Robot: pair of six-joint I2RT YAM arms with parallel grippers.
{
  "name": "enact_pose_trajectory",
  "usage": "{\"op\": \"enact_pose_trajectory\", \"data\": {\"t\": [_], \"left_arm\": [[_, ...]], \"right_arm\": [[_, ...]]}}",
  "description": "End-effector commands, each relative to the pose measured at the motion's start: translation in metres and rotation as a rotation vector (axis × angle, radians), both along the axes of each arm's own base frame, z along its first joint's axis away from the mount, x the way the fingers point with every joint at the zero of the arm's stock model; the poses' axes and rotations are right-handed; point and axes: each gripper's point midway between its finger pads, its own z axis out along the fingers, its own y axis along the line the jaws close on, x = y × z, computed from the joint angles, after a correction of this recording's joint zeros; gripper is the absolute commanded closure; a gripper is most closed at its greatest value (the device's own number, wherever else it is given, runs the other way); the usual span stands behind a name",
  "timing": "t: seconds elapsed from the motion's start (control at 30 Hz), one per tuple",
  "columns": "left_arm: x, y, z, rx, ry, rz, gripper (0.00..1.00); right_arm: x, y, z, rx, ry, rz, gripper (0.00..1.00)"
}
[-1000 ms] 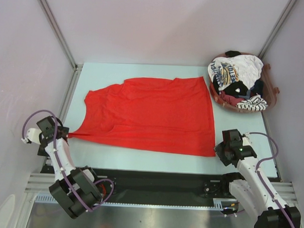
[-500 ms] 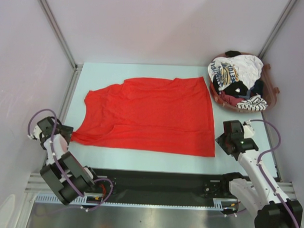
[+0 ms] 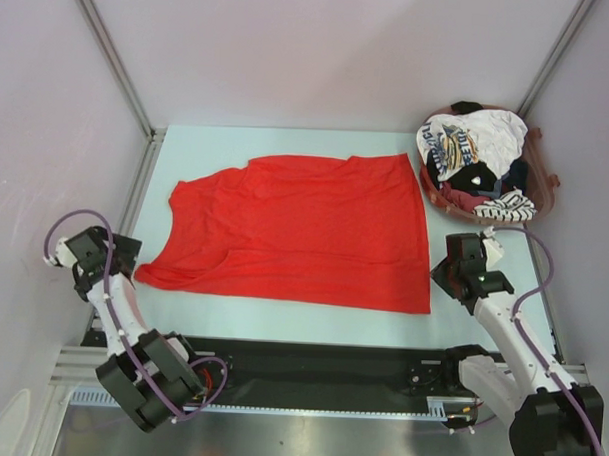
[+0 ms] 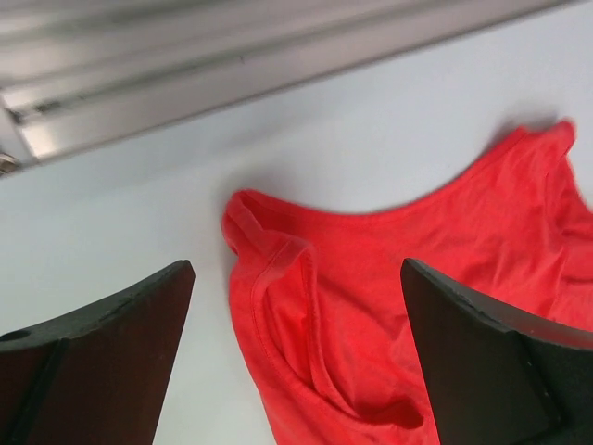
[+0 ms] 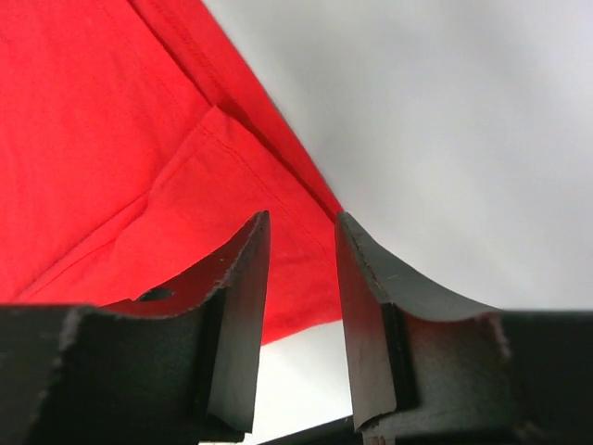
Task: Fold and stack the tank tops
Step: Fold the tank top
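Across the pale counter (image 3: pixel 287 142) lies the large plain red cloth tank top (image 3: pixel 304 228), flat. Left tool (image 4: pixel 296 278) gapes over its strap (image 4: pixel 269 264); right tool (image 5: pixel 302 222), narrowly parted, pinches nothing; closing high could miss the hem (image 5: pixel 278 176).

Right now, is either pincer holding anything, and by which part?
Nothing is held. The left pincer gapes wide over the red tank top at its shoulder strap. The right pincer has its jaws apart near the hem, with no cloth between them.
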Motion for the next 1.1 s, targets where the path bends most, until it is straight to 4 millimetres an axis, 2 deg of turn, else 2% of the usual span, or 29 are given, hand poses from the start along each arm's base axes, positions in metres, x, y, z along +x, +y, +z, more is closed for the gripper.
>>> {"op": "enact_pose_trajectory", "data": {"t": [0.0,0.03,0.07,0.13,0.17,0.2,0.23,0.3,0.37,0.4,0.47,0.5,0.67,0.7,0.8,0.9,1.07], "left_arm": [[-0.019,0.025,0.043,0.129,0.036,0.136,0.0],[-0.019,0.029,0.057,0.161,0.023,0.14,0.0],[-0.016,0.028,0.062,0.163,0.01,0.13,0.0],[0.002,0.02,0.074,0.172,-0.046,0.012,0.0],[0.023,0.006,0.082,0.16,-0.122,-0.117,0.02],[0.04,-0.009,0.087,0.147,-0.146,-0.222,0.04],[0.051,-0.02,0.091,0.145,-0.159,-0.301,0.07],[0.072,-0.054,0.094,0.117,-0.174,-0.472,0.06],[0.084,-0.076,0.095,0.105,-0.19,-0.563,0.02],[0.088,-0.096,0.092,0.097,-0.19,-0.627,0.01],[0.091,-0.111,0.088,0.085,-0.2,-0.67,0.0],[0.089,-0.126,0.078,0.067,-0.192,-0.709,0.0],[0.087,-0.168,0.057,0.042,-0.217,-0.814,0.03],[0.084,-0.183,0.047,0.026,-0.205,-0.849,0.03],[0.084,-0.196,0.032,0.022,-0.176,-0.889,0.04],[0.084,-0.198,0.021,0.015,-0.159,-0.903,0.06],[0.084,-0.2,0.023,0.041,-0.175,-0.903,0.06]], "right_arm": [[0.034,0.008,0.03,-0.028,-0.1,0.094,0.61],[0.039,0.012,0.033,-0.022,-0.106,0.119,0.64],[0.043,0.014,0.035,-0.026,-0.111,0.136,0.64],[0.053,0.019,0.035,-0.042,-0.104,0.204,0.69],[0.058,0.02,0.038,-0.061,-0.113,0.233,0.7],[0.061,0.022,0.031,-0.072,-0.091,0.262,0.71],[0.065,0.029,0.031,-0.06,-0.095,0.308,0.74],[0.07,0.031,0.026,-0.073,-0.076,0.34,0.74],[0.073,0.029,0.017,-0.09,-0.038,0.344,0.73],[0.073,0.028,0.015,-0.096,-0.028,0.34,0.69],[0.073,0.026,0.006,-0.103,-0.013,0.343,0.64],[0.073,0.025,0.003,-0.108,-0.009,0.339,0.61],[0.082,0.025,-0.011,-0.108,-0.007,0.347,0.65],[0.084,0.027,-0.011,-0.104,-0.005,0.346,0.65],[0.088,0.031,-0.021,-0.09,0.016,0.35,0.66],[0.09,0.029,-0.03,-0.1,0.037,0.34,0.68],[0.091,0.027,-0.038,-0.108,0.052,0.329,0.71]]}}
